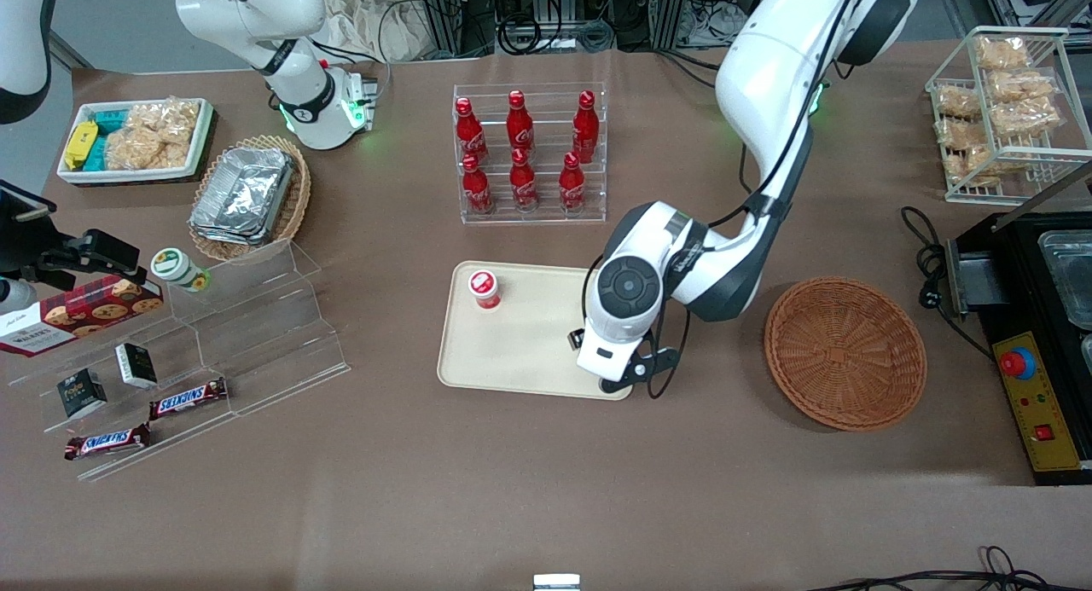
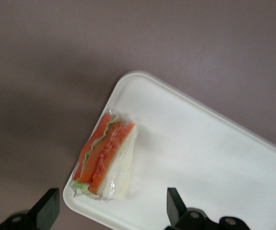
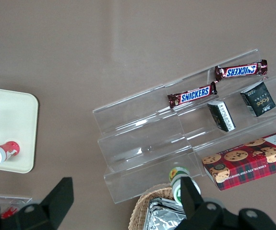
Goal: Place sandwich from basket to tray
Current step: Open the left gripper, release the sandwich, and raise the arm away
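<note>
The left arm's end effector point(image 2: 111, 211) hangs above the tray's point(image 1: 512, 352) corner nearest the basket and the front camera. Its two dark fingers point(image 2: 49, 207) are spread wide, holding nothing. In the front view the end effector's dark parts show beside and below the arm's wrist.

The sandwich point(image 2: 106, 158) lies on the tray along the short edge nearest the basket, closer to that edge's far corner, between the lines of the open fingers and below them, not touching either. It is a triangular wedge of pale bread wrapped in clear film, with orange-red filling and a green strip facing the tray's edge. The front view does not show the sandwich, as the arm covers it.

A small red-capped cup point(image 1: 485, 289) stands on the tray at the corner toward the parked arm, farther from the camera, well apart from the sandwich.

The basket point(image 1: 845, 352), round and reddish-brown, sits on the brown surface point(image 1: 546, 489) beside the tray, toward the working arm's end. Nothing is in it.

Farther from the camera than the tray, a clear rack holds six red bottles point(image 1: 522, 152). Toward the parked arm's end stands a clear stepped shelf point(image 1: 247, 335) with two Snickers bars point(image 1: 188, 397), small dark boxes and a cookie box point(image 1: 81, 311).
</note>
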### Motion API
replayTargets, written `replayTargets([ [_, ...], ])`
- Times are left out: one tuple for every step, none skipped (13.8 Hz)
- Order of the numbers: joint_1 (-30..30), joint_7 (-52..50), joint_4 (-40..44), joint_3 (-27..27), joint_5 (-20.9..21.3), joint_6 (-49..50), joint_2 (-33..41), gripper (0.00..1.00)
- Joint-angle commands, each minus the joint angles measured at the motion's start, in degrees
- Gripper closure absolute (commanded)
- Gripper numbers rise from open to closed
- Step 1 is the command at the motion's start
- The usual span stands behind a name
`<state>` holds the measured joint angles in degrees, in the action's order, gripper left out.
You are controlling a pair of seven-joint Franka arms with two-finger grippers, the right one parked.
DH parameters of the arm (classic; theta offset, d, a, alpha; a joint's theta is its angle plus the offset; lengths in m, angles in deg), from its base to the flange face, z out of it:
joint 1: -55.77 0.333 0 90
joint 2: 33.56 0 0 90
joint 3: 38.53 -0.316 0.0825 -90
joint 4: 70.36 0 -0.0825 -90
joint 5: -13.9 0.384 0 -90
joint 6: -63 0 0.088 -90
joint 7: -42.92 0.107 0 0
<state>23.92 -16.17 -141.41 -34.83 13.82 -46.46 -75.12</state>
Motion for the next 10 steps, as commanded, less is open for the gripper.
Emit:
replayTargets([
  [1.17, -2.87, -1.81, -2.45, 0.7, 2.31, 7.96, 0.0],
  [1.43, -2.87, -1.81, -2.73, 0.7, 4.23, 10.07, 0.0],
  [2.83, -2.79, -1.81, -2.73, 0.79, 6.08, 12.1, 0.0],
  [4.32, -2.44, -1.99, -2.64, 0.79, 8.01, 14.46, 0.0],
  [5.12, -1.65, -2.25, -2.73, 0.79, 10.47, 16.66, 0.0],
  [7.04, -1.47, -2.51, -2.64, 0.7, 12.49, 18.86, 0.0],
  [8.8, 0.36, -3.3, -2.56, 0.7, 13.65, 21.06, 0.0],
  [9.43, 2.9, -4.26, -2.64, 0.61, 14.88, 22.99, 0.0],
  [11.18, 5.28, -4.8, -2.64, 0.61, 16.02, 24.58, 0.0],
  [12.85, 6.87, -5.32, -2.56, 0.61, 16.81, 25.81, 0.0],
])
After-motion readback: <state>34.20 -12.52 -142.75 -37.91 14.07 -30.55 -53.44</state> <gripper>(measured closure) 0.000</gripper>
